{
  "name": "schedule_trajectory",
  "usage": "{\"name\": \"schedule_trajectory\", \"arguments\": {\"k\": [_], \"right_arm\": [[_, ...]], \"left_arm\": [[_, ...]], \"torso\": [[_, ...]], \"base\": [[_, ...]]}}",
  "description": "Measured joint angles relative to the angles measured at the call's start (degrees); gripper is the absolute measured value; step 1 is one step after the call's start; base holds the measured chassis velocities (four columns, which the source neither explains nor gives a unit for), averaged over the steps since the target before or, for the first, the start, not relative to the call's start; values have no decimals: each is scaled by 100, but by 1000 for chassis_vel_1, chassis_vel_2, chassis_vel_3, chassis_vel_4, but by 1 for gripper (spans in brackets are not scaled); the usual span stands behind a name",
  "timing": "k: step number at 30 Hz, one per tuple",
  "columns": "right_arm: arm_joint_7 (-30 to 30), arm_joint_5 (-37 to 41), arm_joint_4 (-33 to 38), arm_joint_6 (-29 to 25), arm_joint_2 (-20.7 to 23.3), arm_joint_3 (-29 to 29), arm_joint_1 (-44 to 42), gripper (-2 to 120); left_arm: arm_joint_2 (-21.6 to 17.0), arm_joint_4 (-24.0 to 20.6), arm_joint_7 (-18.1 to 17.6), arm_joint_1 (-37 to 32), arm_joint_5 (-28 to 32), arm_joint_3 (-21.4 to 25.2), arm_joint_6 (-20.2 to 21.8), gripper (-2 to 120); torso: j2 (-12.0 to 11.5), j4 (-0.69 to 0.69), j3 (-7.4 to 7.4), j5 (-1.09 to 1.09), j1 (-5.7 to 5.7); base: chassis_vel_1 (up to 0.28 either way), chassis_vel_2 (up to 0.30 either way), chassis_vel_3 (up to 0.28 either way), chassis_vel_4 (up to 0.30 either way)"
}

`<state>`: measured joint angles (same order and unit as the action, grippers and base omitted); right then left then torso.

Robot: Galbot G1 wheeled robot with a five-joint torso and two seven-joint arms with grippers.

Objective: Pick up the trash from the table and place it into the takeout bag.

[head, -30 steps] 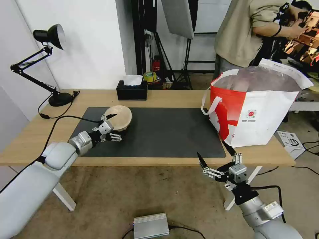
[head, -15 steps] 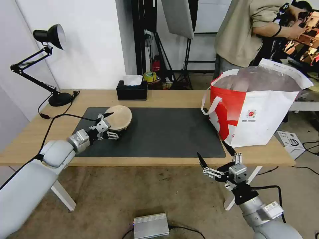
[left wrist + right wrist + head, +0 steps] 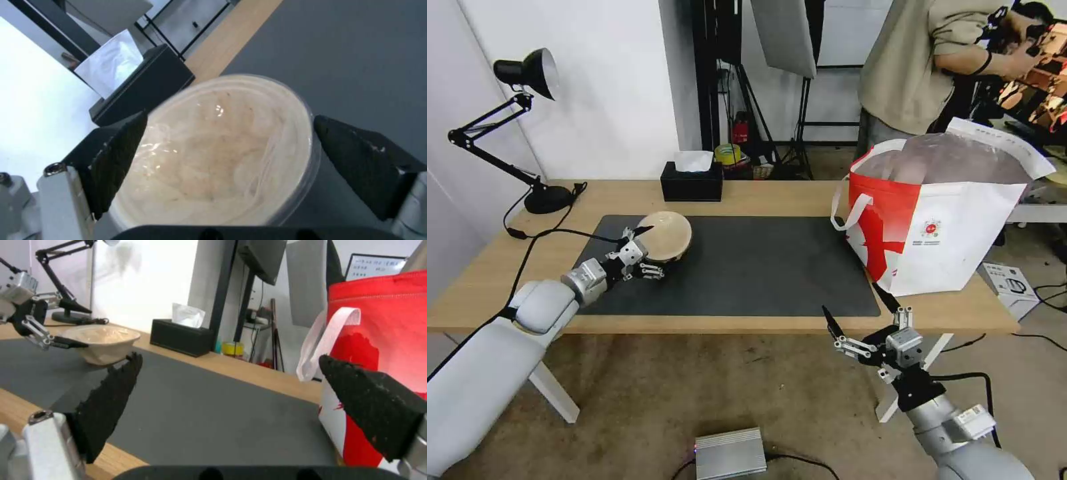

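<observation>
Tan bowl (image 3: 213,153) between left gripper's (image 3: 644,251) spread fingers (image 3: 118,156), not clamped

I see the light-wood surface (image 3: 760,193) carrying a dark grey mat (image 3: 747,267), with a black tissue box (image 3: 692,181) and lamp base (image 3: 547,198) at the back and the takeout bag (image 3: 954,247) on its right end.
</observation>
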<state>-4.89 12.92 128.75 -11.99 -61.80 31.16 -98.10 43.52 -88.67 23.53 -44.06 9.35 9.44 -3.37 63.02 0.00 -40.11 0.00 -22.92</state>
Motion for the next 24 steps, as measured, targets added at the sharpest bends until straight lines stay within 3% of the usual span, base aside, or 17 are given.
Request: {"name": "schedule_trajectory", "arguments": {"k": [4, 24], "right_arm": [[0, 0, 0, 0, 0, 0, 0, 100], [0, 0, 0, 0, 0, 0, 0, 100]], "left_arm": [[87, 174, -14, 109, -154, -46, -71, 100], [121, 224, -33, 103, -273, -16, -48, 100]], "torso": [[0, 0, 0, 0, 0], [0, 0, 0, 0, 0]], "base": [[0, 0, 0, 0], [0, 0, 0, 0]]}}
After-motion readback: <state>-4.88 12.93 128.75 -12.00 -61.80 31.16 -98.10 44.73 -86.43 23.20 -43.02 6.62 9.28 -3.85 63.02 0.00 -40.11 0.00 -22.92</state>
